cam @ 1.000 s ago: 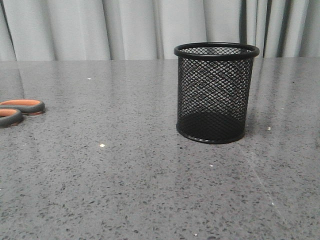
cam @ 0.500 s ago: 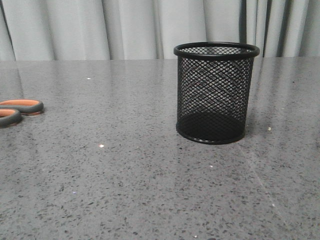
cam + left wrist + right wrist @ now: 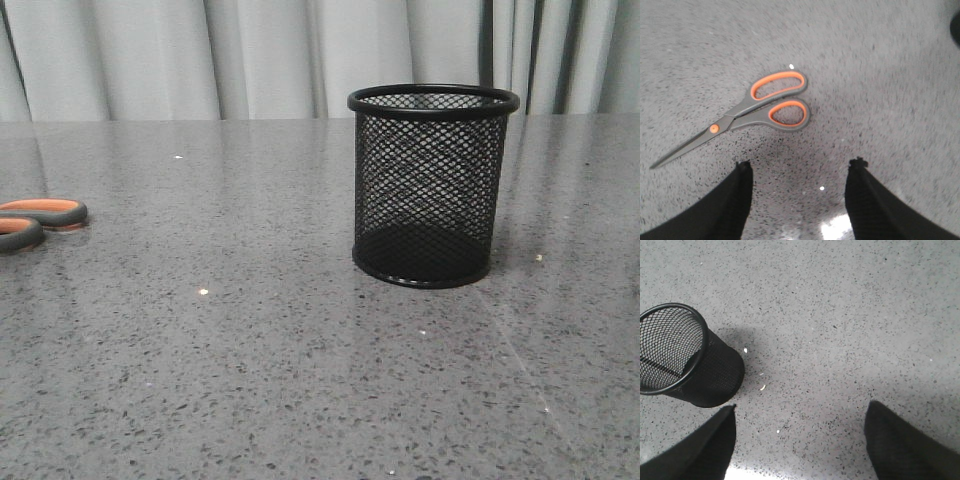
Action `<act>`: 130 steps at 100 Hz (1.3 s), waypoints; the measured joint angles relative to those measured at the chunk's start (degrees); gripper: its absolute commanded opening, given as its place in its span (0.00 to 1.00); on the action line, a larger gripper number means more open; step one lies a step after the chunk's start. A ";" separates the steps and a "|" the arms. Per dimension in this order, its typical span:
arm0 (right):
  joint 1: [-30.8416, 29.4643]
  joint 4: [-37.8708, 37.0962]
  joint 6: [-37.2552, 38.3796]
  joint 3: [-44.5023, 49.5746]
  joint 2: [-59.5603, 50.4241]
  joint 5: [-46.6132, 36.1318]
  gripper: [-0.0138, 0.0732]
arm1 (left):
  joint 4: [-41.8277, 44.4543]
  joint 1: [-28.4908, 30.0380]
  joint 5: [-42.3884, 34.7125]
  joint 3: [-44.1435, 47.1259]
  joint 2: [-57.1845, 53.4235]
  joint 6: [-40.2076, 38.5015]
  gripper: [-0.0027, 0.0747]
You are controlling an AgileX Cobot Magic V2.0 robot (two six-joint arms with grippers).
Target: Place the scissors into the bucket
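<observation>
Grey speckled table (image 3: 250,380) — pale curtain (image 3: 260,55) behind.

1 scissors (image 3: 755,107) – 1 bucket (image 3: 432,185) – 2 hands, both w/ jaws apart.

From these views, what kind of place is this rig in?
Probably an indoor lab or test bench, not a home. A grey speckled stone-look table holds only the scissors and a mesh bucket, and pale curtains close off the background.
</observation>
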 measured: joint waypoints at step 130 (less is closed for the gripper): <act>4.77 0.10 -0.76 0.00 0.00 0.00 0.71 | 12.70 -1.22 2.90 -14.83 39.22 51.33 0.54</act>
